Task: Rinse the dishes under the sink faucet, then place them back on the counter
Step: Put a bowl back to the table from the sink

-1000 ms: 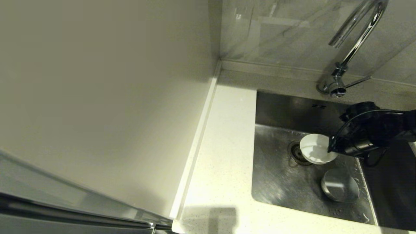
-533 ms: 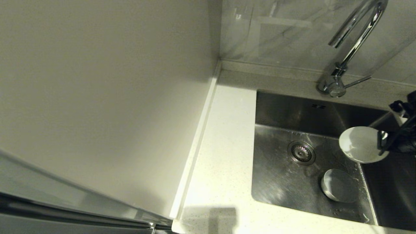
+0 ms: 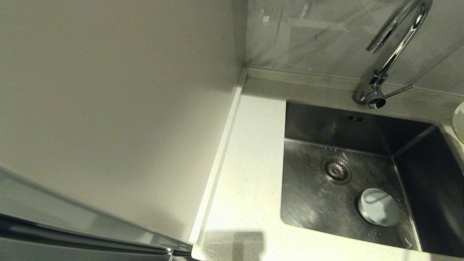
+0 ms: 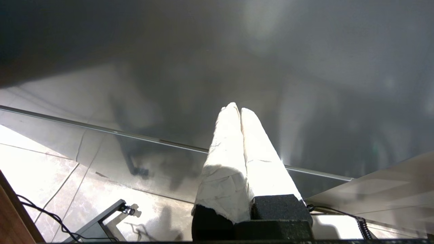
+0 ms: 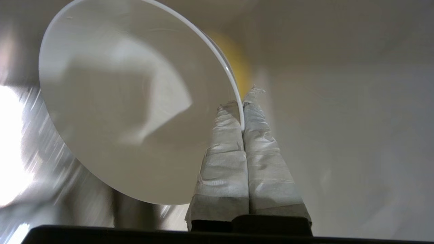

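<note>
White bowl (image 5: 129, 101) pinched by right jaws, largely hiding yellow bowl (image 5: 237, 67); left jaws closed.

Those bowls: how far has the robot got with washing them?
Roughly midway. The right gripper is shut on the white bowl's rim, out of the head view. Something yellow shows behind it, maybe a bowl already set back. A bluish bowl lies in the sink, not yet returned. The faucet shows no water. The left gripper is parked, shut.
</note>
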Robot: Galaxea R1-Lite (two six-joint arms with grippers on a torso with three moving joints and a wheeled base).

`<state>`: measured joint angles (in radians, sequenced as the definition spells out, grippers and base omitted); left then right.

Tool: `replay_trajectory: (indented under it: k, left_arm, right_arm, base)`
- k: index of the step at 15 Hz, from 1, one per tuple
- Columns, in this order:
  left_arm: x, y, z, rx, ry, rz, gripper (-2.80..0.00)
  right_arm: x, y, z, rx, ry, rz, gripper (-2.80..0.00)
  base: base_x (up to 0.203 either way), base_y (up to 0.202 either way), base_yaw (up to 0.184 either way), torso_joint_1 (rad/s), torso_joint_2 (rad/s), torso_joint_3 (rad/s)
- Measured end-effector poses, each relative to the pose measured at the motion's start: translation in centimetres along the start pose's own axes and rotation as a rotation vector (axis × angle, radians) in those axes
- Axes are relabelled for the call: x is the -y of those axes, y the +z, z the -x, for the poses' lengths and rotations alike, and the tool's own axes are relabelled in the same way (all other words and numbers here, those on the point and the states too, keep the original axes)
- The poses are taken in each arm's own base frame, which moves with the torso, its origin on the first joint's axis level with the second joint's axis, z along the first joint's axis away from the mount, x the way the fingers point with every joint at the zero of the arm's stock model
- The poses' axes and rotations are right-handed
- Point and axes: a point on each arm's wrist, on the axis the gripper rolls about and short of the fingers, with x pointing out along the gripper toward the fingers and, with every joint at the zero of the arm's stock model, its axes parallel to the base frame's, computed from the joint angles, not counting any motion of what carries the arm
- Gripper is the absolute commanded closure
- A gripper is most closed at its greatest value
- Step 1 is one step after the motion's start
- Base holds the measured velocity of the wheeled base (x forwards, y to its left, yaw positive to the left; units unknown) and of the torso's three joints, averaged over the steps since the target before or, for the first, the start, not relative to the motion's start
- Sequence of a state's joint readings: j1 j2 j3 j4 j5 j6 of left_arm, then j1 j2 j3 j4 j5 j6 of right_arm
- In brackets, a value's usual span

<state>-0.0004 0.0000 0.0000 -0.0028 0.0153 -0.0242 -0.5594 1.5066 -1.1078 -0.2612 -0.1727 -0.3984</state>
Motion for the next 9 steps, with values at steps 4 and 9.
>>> replay_trajectory:
  k: [4,9]
  left_arm:
    - [0.0,0.0,0.0,0.0,0.0,0.0,0.0]
    - [0.0,0.0,0.0,0.0,0.0,0.0,0.0]
  right_arm:
    - [1.9,2.3,2.0,0.345,-0.187,0.005,0.0]
    - [2.5,1.5,3.3,0.505,-0.291,-0.02,0.0]
  base:
    - [0.0,0.0,0.0,0.0,0.0,0.0]
    - [0.0,0.0,0.0,0.0,0.0,0.0]
